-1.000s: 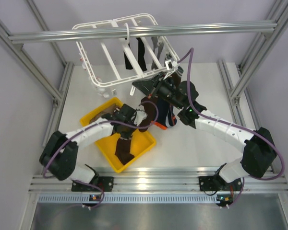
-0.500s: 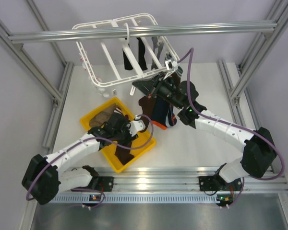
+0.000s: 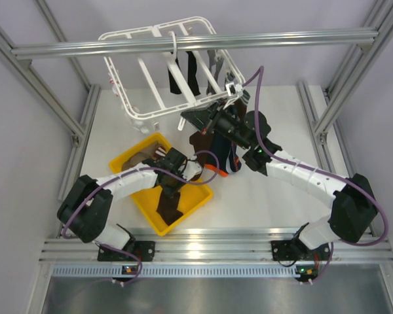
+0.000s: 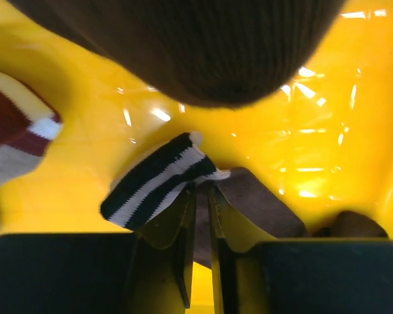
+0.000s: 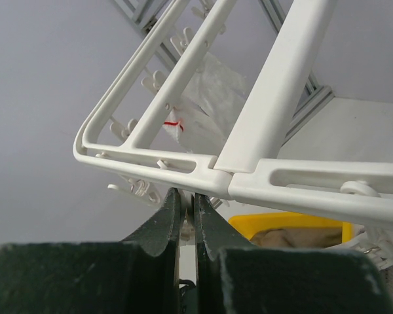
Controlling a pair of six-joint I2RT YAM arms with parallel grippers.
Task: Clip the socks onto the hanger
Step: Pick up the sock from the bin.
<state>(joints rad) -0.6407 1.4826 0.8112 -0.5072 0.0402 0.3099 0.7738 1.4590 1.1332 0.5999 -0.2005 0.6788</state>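
— Left fingers (image 4: 175, 229)?
— Nearly shut, pinching striped sock (image 4: 154, 186) in yellow tray (image 4: 85, 131); hold partly hidden. Blurred brown sock (image 4: 203, 46) close overhead, cut off.
— Right fingers (image 5: 156, 226)?
— Pressed to a slit under white hanger (image 5: 262, 118) rim; contents unclear. Dark socks (image 3: 183, 75) clipped there, back-centre.

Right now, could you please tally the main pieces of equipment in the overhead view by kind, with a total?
Robot arms: 2, left and right
Yellow tray: 1
White hanger: 1
Total: 4
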